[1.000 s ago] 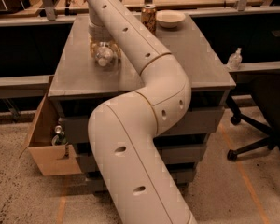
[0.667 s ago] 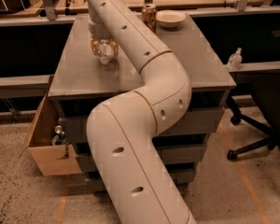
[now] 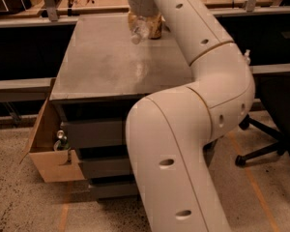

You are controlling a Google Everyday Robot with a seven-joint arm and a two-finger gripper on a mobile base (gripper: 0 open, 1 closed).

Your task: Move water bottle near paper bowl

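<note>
Water bottle (image 3: 137,33) hangs tilted, cap downward, clamped between the jaws of the gripper (image 3: 144,22) above the table (image 3: 101,62); drink can (image 3: 156,29) just right of them. Carrying step; next, travel toward the paper bowl, unseen here.

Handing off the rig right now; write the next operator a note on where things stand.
Gripper: over the far edge of the table, shut on the water bottle, held tilted, cap lowest.
Drink can: standing just right of the bottle.
Paper bowl: not in view, maybe behind the arm.
Done: bottle grasped.
Left: locate the bowl, set the bottle beside it, release.
</note>
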